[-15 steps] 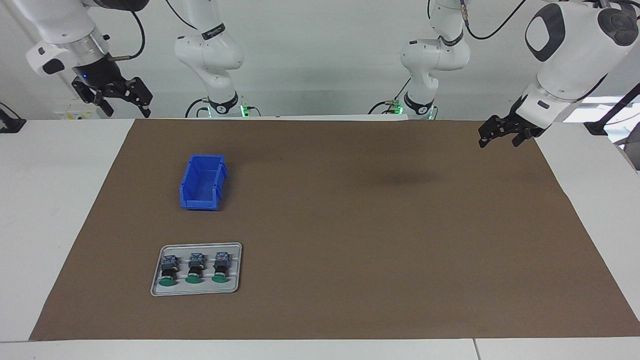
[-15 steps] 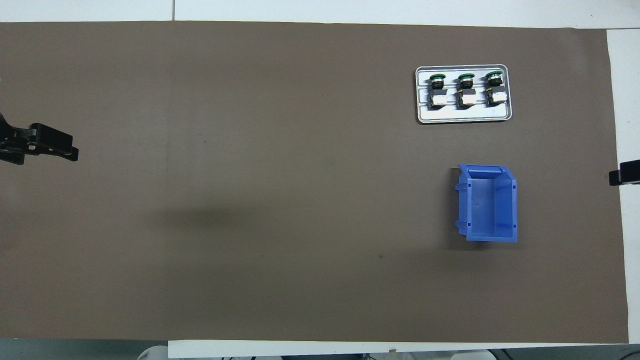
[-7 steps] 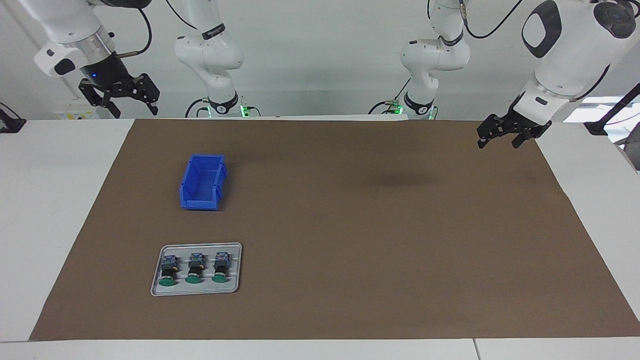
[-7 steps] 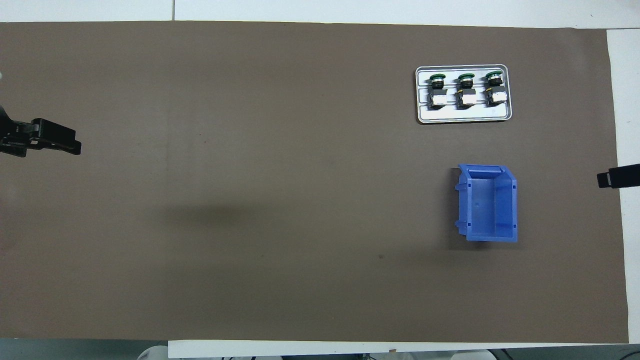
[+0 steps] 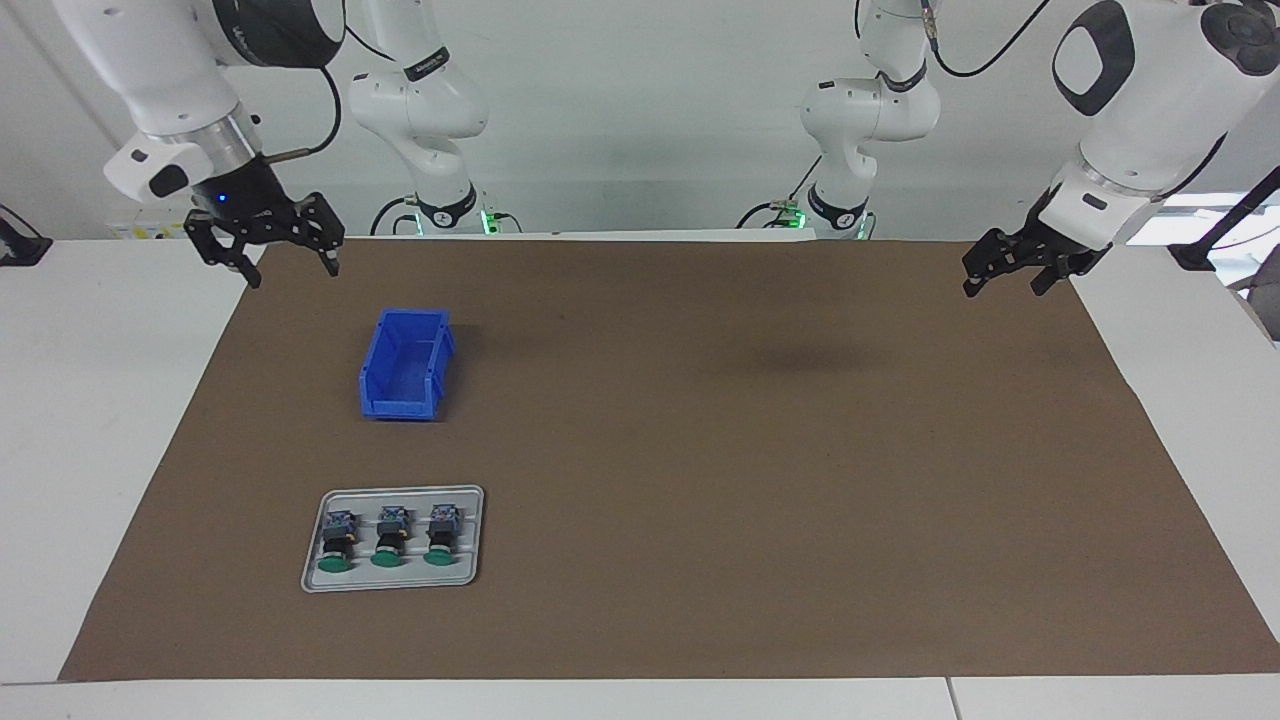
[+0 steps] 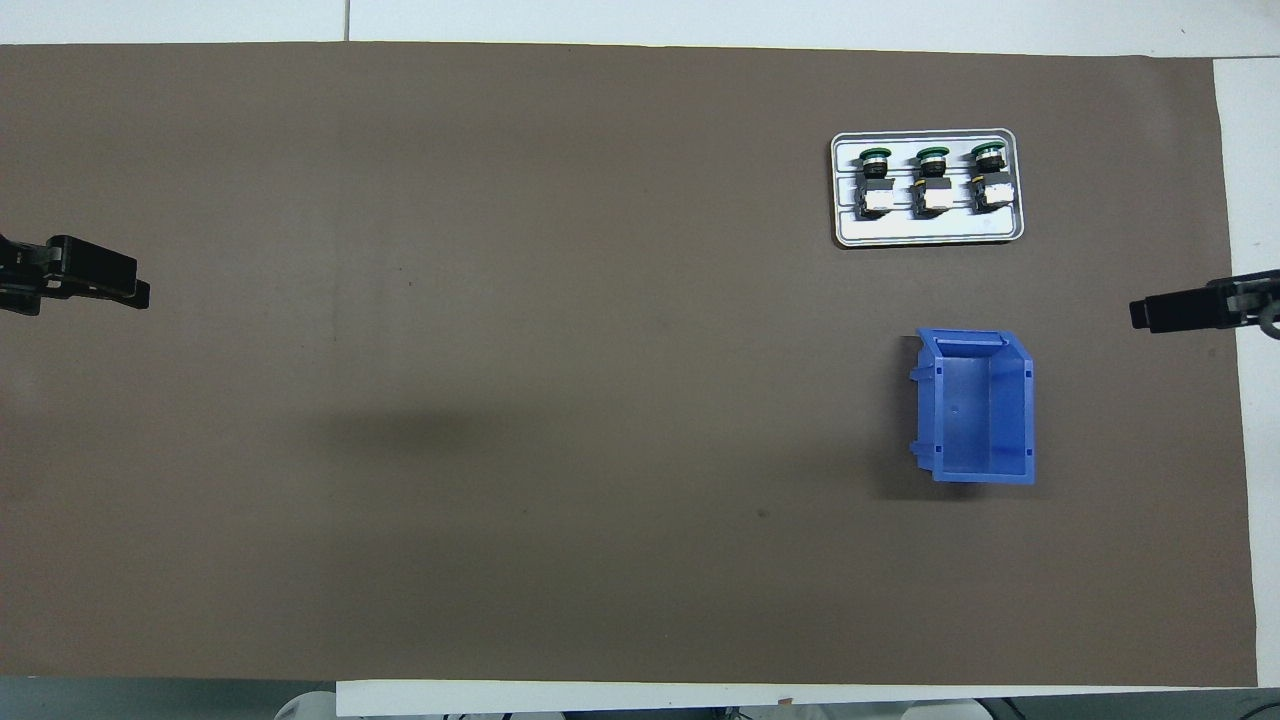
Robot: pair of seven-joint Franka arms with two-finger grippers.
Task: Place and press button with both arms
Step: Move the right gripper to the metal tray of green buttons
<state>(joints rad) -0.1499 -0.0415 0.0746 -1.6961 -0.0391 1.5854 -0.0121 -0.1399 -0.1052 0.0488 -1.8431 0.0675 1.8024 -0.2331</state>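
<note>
Three green-capped buttons (image 5: 386, 540) lie side by side in a grey tray (image 5: 400, 583), caps pointing away from the robots. They also show in the overhead view (image 6: 931, 175) in the tray (image 6: 930, 238). My right gripper (image 5: 293, 272) is open and empty, in the air over the mat's edge at the right arm's end, beside the blue bin (image 5: 400, 405). Its tip shows in the overhead view (image 6: 1165, 312). My left gripper (image 5: 1003, 285) is open and empty over the mat's edge at the left arm's end, and also shows in the overhead view (image 6: 100, 285).
The blue bin (image 6: 975, 478) stands open-topped and empty, nearer to the robots than the tray. A brown mat (image 5: 750, 450) covers the white table. Both arm bases stand at the table's robot end.
My right gripper has come down and inward, from beside the table to over the mat's edge near the blue bin. My left gripper has shifted only slightly. Buttons, tray and bin have not moved.
</note>
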